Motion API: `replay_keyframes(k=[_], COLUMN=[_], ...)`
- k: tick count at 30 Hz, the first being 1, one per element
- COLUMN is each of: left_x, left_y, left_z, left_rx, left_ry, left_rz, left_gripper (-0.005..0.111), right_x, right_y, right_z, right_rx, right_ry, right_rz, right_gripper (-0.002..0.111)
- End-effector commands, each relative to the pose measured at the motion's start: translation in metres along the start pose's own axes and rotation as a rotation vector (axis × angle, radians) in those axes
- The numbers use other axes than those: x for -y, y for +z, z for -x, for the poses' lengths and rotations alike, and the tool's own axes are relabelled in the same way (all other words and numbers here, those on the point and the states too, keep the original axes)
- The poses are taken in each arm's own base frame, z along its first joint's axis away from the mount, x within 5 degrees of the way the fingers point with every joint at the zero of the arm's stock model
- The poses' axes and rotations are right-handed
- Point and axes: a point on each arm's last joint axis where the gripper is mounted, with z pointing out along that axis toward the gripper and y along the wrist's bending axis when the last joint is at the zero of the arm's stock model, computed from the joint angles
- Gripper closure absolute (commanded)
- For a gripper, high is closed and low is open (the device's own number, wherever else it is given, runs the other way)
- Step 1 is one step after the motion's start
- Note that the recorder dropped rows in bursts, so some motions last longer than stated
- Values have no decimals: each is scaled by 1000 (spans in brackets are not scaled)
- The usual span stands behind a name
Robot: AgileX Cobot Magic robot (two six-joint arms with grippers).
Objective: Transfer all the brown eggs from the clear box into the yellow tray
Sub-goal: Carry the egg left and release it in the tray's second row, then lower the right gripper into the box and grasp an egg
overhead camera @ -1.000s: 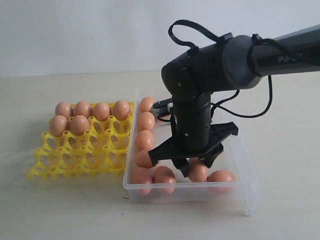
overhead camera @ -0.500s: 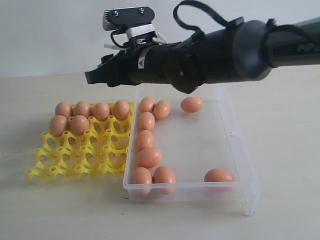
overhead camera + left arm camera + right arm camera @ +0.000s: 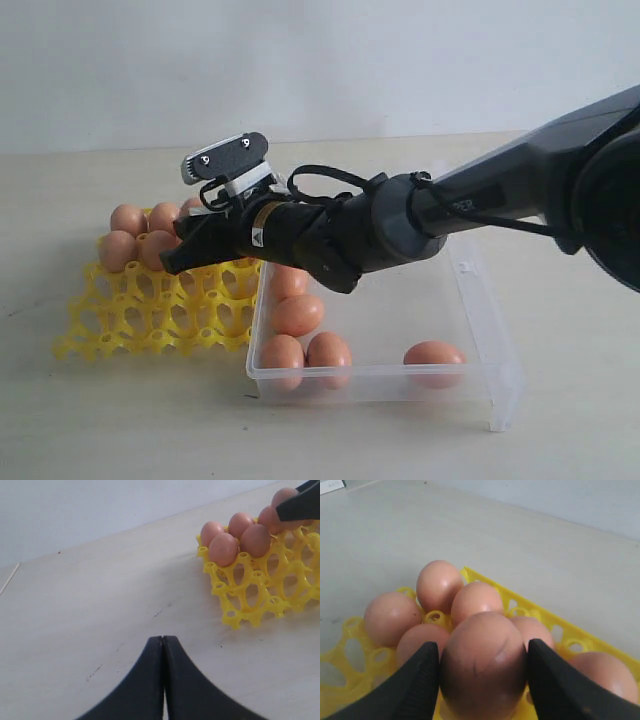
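The right claw [image 3: 484,680] grips a brown egg [image 3: 482,655] over the yellow tray [image 3: 130,320]; six eggs [image 3: 439,585] sit there, several wait in the clear box [image 3: 370,385].

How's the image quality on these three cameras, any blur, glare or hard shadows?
Exterior view: even, soft light, faint shadow under the clear box. Left wrist view: left gripper dark, yellow tray crisp. Right wrist view: the close brown egg looks slightly soft.

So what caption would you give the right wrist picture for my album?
Right pincer holding a brown egg over the partly filled yellow tray.
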Motion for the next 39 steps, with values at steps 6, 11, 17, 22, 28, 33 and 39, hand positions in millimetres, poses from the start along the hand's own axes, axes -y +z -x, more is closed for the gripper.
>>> replay_keyframes(k=[6,11,17,22,28,33,39], left_x=[0,0,0,0,0,0,0], left_y=[-1,-1,-1,-1,-1,-1,-1], left_z=[2,2,2,2,2,2,2], left_rx=[15,15,15,15,15,15,15], left_ry=[-5,-5,-5,-5,-5,-5,-5], left_rz=[2,2,2,2,2,2,2], left_gripper=[107,107,107,107,107,107,107], right_x=[-3,-3,-3,-3,-3,-11,-7], right_y=[4,4,2,-48,-138,-124,-108], right_z=[-3,-3,2,60,65,39,12], right_rx=[23,23,25,-141,-763,-891,-976], right_ry=[-27,-21,5,142,375,404,391], right_rz=[40,37,34,-92,-325,-230,-254], right_gripper=[86,58,46,46,46,46,46])
